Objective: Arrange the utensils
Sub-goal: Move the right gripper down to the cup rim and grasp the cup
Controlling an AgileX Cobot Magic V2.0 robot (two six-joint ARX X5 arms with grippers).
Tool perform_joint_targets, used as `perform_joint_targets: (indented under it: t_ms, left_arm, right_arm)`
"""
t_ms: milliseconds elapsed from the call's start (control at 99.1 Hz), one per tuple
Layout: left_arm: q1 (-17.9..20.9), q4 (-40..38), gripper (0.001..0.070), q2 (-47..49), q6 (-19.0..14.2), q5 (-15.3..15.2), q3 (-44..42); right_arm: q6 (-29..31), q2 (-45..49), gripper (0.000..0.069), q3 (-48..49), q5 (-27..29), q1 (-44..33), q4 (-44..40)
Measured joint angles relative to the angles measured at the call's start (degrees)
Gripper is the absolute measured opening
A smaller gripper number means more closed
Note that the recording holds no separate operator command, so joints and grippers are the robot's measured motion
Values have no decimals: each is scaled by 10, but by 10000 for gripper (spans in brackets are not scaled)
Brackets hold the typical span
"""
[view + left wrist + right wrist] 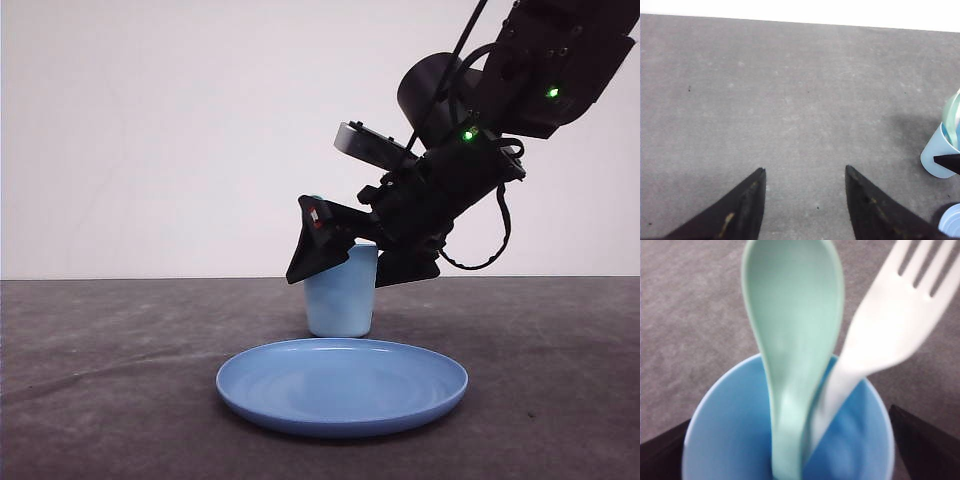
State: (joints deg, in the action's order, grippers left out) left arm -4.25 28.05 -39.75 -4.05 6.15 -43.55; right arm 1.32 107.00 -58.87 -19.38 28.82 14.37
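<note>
The mint-green spoon point(792, 330) and the white fork point(890, 325) both stand handle-down in the light blue cup point(730, 440), leaning against its rim. My right gripper point(790, 440) is open, with one dark finger on each side of the cup and touching neither utensil. In the front view the right gripper point(340, 262) hangs at the top of the cup point(340, 300), hiding the utensils. My left gripper point(805, 170) is open over bare table. It holds nothing, and the cup point(939, 155) with the spoon point(953, 116) is off to its side.
A round blue plate point(342, 385) lies on the dark grey table point(110, 370) just in front of the cup. The right arm's bulk leans in from the upper right. A white wall stands behind the table.
</note>
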Motion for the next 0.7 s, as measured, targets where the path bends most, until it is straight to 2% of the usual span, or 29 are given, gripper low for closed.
perform_joint_targets:
  t_ms: [192, 363, 434, 696]
  left_arm:
    - [0, 0, 300, 0, 0, 0, 0]
    - [0, 0, 300, 0, 0, -1, 0]
    - [0, 0, 300, 0, 0, -1, 0]
    - [0, 0, 300, 0, 0, -2, 0]
  right_arm:
    - [0, 0, 671, 0, 0, 2, -7]
    - [0, 0, 523, 0, 0, 2, -7]
    - [0, 0, 483, 0, 0, 2, -8]
    - [0, 0, 460, 0, -4, 2, -9]
